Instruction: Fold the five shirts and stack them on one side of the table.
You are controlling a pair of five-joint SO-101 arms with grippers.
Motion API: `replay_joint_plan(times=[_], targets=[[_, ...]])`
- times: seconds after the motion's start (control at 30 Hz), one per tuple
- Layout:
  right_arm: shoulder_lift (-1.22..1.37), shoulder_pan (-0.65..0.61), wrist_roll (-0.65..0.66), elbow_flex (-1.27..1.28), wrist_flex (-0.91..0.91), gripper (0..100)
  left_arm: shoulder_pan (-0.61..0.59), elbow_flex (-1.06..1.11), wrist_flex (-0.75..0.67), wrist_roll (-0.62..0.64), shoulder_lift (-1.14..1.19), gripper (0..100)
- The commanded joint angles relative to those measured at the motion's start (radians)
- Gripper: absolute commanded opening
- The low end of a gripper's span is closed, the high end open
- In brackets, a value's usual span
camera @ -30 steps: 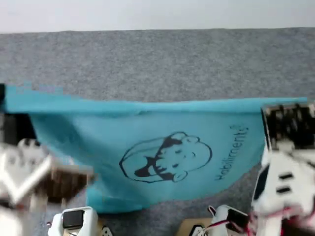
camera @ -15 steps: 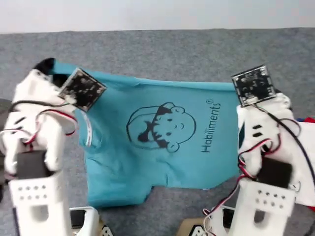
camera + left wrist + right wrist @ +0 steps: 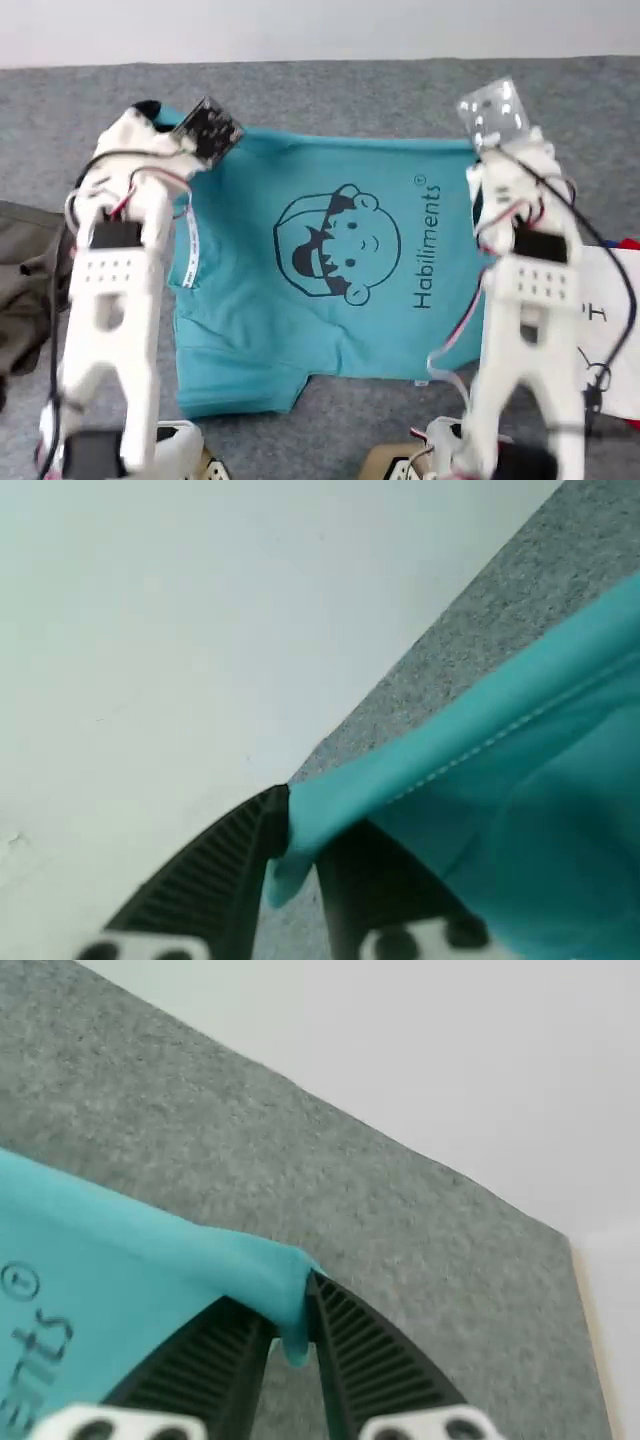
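Note:
A teal shirt [image 3: 330, 270] with a black cartoon print is spread over the grey table [image 3: 330, 100], print up. My left gripper [image 3: 290, 855] is shut on the shirt's [image 3: 520, 780] shoulder-side corner at the far left [image 3: 150, 115]. At the far right corner my right gripper [image 3: 292, 1322] is shut on the teal shirt's [image 3: 110, 1260] edge, and its arm [image 3: 520, 270] runs along that side of the cloth. Both held corners sit at the shirt's far edge.
A dark olive garment [image 3: 30, 270] lies crumpled at the table's left edge. White cloth with black print [image 3: 610, 340] and a bit of red [image 3: 628, 245] lie at the right edge. Grey felt [image 3: 400, 1200] stretches beyond the shirt to the back wall.
Both arms have swung from the near side out to the far side, carrying the shirt's held edge with them. The shirt has gone from hanging wide and high to hanging lower, its far edge still held off the table.

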Motion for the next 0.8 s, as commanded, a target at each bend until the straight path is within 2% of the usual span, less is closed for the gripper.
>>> replay_joint_plan(times=[0.0,0.2,0.43,0.57,0.77], targets=[[0.179,-0.001,-0.020,-0.265,-0.022,1.0,0.002,-0.234,-0.031,0.046,0.167,1],[0.490,-0.002,-0.035,-0.589,-0.012,1.0,0.026,-0.588,-0.015,0.097,0.477,1],[0.746,-0.001,-0.035,-0.902,0.108,1.0,0.055,-0.986,0.098,0.095,0.781,1],[0.812,-0.001,-0.035,-1.008,0.189,1.0,0.057,-1.208,0.241,0.095,0.911,1],[0.826,-0.010,-0.011,-1.042,0.282,1.0,0.057,-1.454,0.537,0.095,1.002,1]])
